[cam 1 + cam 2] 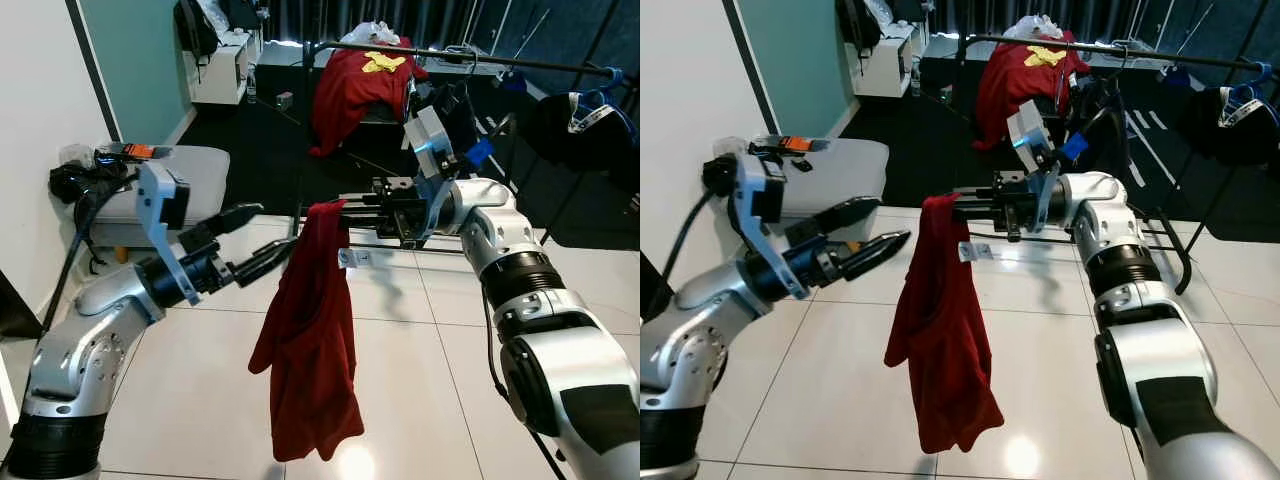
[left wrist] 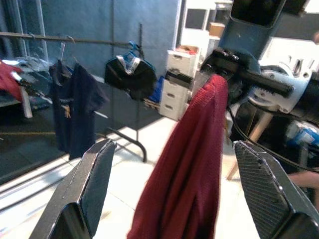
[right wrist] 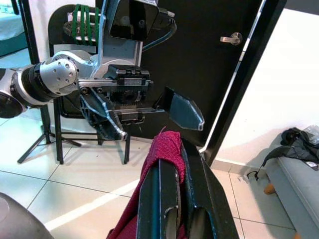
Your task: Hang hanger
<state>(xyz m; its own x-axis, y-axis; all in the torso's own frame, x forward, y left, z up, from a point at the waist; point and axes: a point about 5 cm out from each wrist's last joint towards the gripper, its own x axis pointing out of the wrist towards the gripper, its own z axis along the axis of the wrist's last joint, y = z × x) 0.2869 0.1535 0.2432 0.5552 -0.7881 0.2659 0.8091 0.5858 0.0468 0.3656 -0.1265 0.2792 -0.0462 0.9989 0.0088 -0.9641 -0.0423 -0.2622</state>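
In the left eye view the right hand (image 1: 340,212) is clamped on the top of a red garment (image 1: 310,340), which drops limp below the fingers to hang clear of the tiled floor (image 1: 420,330); held out at arm's length like this, the cloth is presented to the other arm. The left hand (image 1: 268,240) sits just beside it with its fingers spread and holding nothing, its tips nearly at the cloth, probably ready to take or steady it. Beyond the right hand runs the clothes rail (image 1: 470,58), with a dark shirt (image 1: 580,125) on it and another red garment (image 1: 360,85) on a chair behind it, well apart from both hands. No hanger can be made out inside the held cloth

The right eye view shows the same: right hand pinched shut on the garment's top edge, a white tag (image 1: 977,252) dangling just below it

In the left wrist view the two wide-apart fingers (image 2: 87,191) frame the garment, which hangs between them without touching either

In the right wrist view the closed fingers (image 3: 169,199) grip the red fabric, with the open left hand straight ahead, near the fingertips
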